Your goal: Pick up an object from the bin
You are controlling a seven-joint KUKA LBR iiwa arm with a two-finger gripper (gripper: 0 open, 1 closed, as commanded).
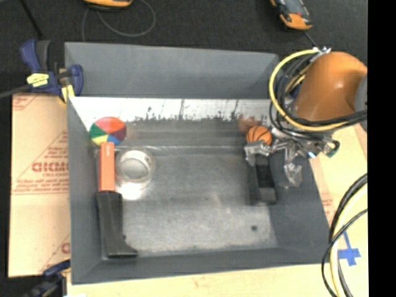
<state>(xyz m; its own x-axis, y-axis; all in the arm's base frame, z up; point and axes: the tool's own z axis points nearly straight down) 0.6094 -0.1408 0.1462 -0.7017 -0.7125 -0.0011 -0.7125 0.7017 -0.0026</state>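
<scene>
— Six things are lying in the bin (173, 73), if I am counting well. Where is the gripper (273, 164) standing?

— It is hanging low at the right side of the bin, not far from the back wall, under the orange cover (325, 94) of the wrist. It is hovering over the far end of a black bar (265, 189). This bar is lying flat on the floor near the right wall, with its length running from back to front.

— Are the fingers pinching the bar?

— No, I am not seeing that. The fingers are looking spread apart, one at the left of the bar's far end and one at the right of it. Whether they are touching the bar, I cannot tell.

— And what is lying close by?

— A small orange ball (258, 135) with dark lines is resting just behind the gripper, near the back wall.

— The others are sitting far away?

— Yes, well apart, all at the left side. A colour ball (108, 130) is sitting in the back left corner. An orange stick (106, 166) is lying just in front of it, and a clear ring (134, 169) is lying just beside the stick, on its right. A black block (113, 224) is lying at the near end of the stick, along the left wall.
</scene>
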